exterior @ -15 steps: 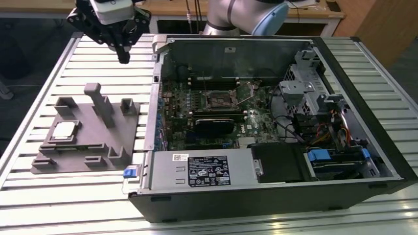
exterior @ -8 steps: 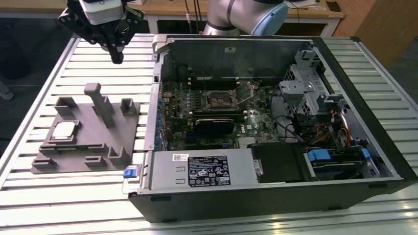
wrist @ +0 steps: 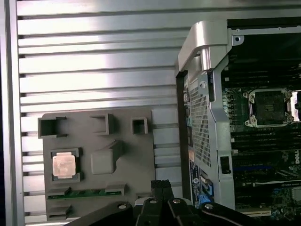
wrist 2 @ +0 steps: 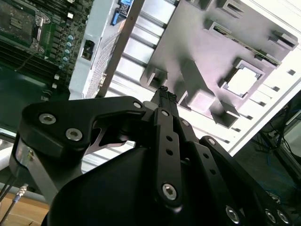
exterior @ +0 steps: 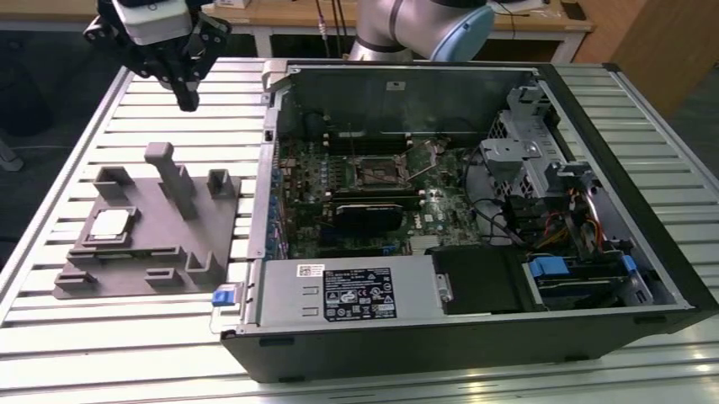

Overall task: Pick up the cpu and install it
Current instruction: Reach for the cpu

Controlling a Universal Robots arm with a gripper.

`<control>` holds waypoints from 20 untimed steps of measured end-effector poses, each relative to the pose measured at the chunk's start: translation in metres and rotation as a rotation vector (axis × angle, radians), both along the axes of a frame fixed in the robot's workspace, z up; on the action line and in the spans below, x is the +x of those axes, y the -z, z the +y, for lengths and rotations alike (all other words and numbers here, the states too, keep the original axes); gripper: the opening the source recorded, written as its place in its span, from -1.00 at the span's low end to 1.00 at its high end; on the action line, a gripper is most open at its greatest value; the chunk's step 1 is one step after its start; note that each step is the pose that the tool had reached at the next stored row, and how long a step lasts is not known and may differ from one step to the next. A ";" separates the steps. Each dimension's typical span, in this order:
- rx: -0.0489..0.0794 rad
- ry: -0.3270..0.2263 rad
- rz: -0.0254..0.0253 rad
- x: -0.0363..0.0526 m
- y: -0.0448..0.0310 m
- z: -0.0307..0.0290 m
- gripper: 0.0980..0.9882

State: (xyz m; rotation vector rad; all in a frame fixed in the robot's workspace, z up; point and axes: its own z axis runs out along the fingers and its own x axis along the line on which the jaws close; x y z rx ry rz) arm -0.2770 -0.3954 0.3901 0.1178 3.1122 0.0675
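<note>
The cpu, a small pale square chip, lies flat in a recess of the grey fixture plate on the slatted table. My gripper hangs high above the table beyond the plate's far end, well apart from the cpu. Its fingers are shut together with nothing between them. The open cpu socket sits on the motherboard inside the open computer case.
The open computer case lies on the exterior view's right, holding a grey power supply box, a black heatsink block and cables. A green memory stick lies in the fixture plate, whose upright posts stand between cpu and case.
</note>
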 end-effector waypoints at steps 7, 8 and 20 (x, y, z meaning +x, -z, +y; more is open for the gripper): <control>0.000 0.000 0.0000 -0.0148 0.0016 0.0000 -0.98; 0.000 0.000 0.0000 -0.0169 0.0018 0.0000 -0.98; 0.000 0.000 0.0000 -0.0415 0.0052 0.0000 -0.98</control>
